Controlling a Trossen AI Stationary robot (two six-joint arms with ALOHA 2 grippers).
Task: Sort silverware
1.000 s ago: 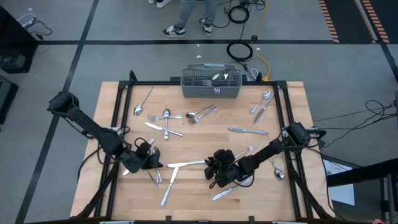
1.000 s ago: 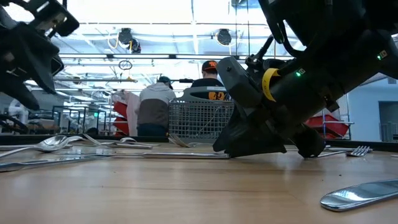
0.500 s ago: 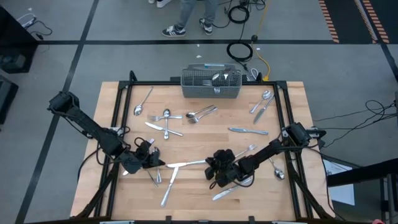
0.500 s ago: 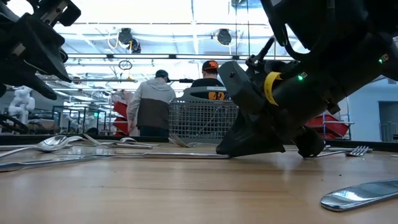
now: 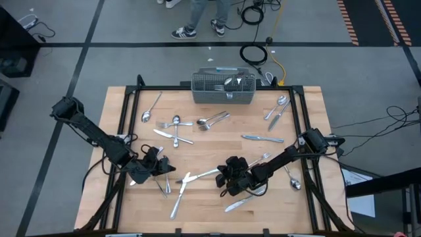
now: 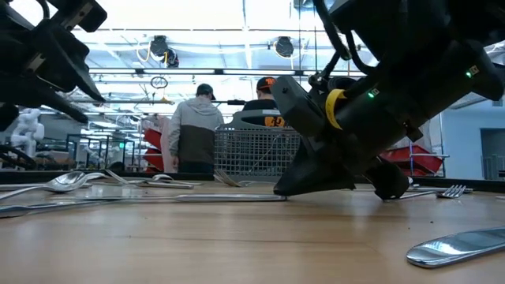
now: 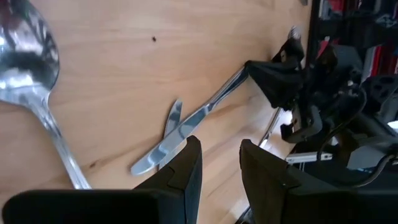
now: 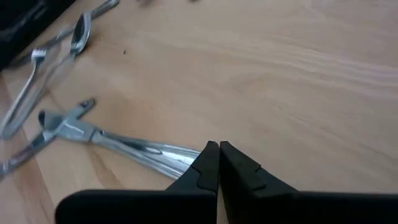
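Silverware lies scattered on the wooden table. My right gripper sits low at the middle near side, shut on a table knife. The knife's blade crosses a second knife. My left gripper hovers open at the near left, its fingers standing apart with nothing between them, pointing toward that blade. A spoon lies close beside it. The wire basket stands at the far edge. My right gripper pinches the table knife by the end of its handle, between its two fingertips. The fingers slant down from the table's right side, roughly along the knife. The knife lies flat on the table, its blade toward the left.
Spoons and a knife lie mid-table. A spoon and knife lie far right, a fork and spoon right, a knife near. People stand in the room beyond the table.
My right gripper has shut on the knife's handle end. The knife has turned slightly on the table, its blade end swinging toward the near edge. My left gripper has turned a little at the wrist while moving slightly up and sideways.
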